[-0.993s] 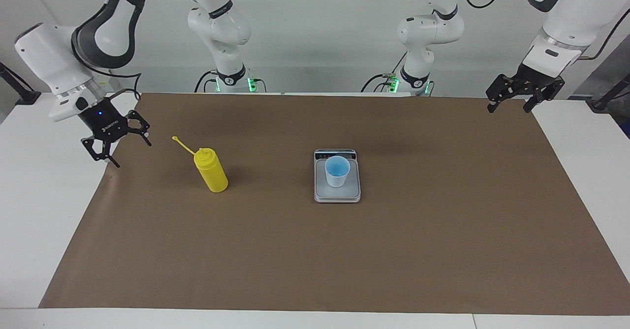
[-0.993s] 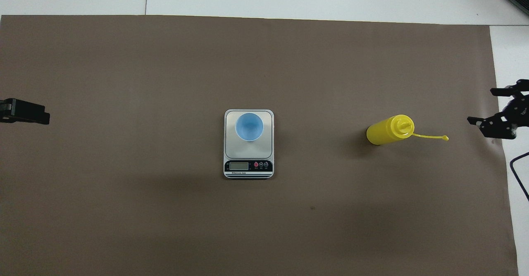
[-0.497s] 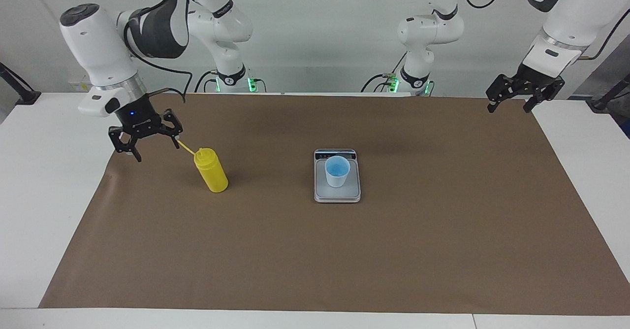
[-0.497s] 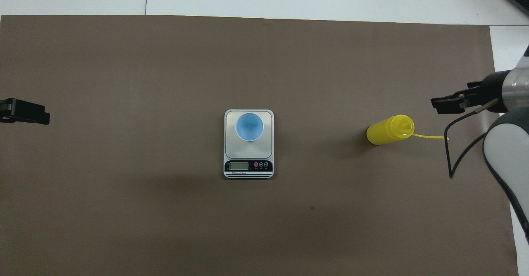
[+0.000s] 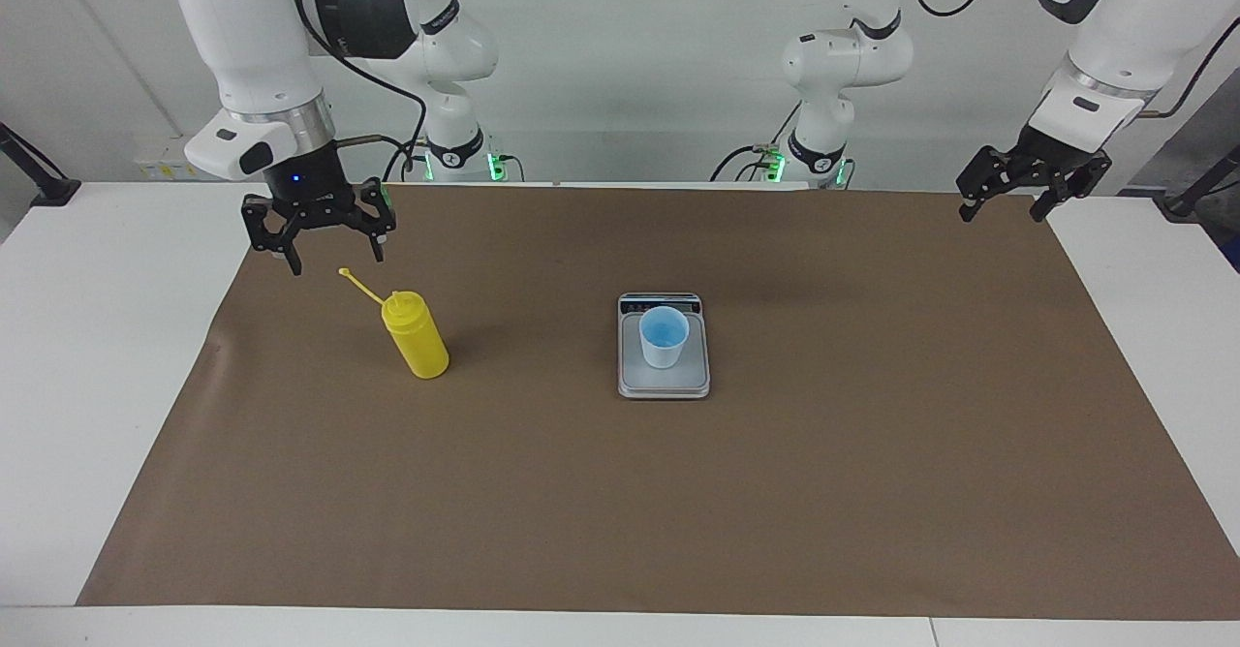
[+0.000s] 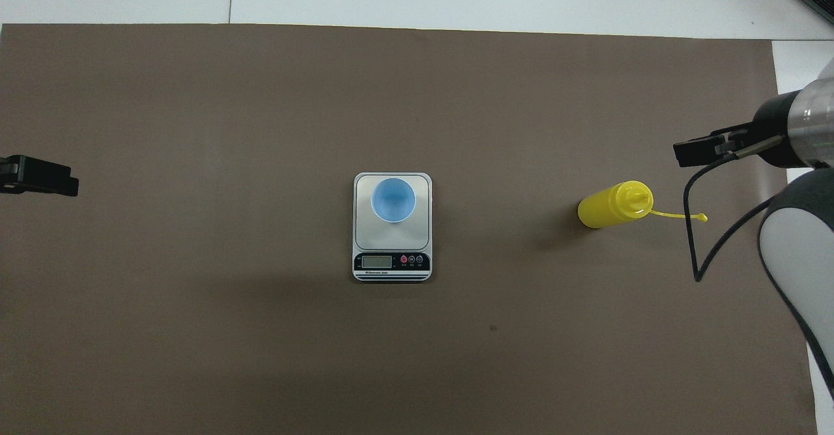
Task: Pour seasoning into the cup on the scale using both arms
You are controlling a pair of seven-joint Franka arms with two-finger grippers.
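We see the yellow bottle (image 5: 417, 337) standing upright on the brown mat (image 5: 620, 492), toward the right arm's end of the table, its thin nozzle (image 5: 359, 285) slanting up and away from the scale. The blue cup (image 5: 664, 335) stands upright on the plate of the scale (image 5: 664, 381), near the middle of the mat and well apart from the bottle; the scale's display strip lies on the edge nearer to the robots.

The right gripper (image 5: 333, 258) hangs in the air with its fingers spread apart and pointing down, holding nothing. It is over the mat near the nozzle's tip and touches neither nozzle nor bottle.

The left gripper (image 5: 1004, 207) waits in the air over the mat's edge at the left arm's end, its fingers spread and empty, well apart from the scale.
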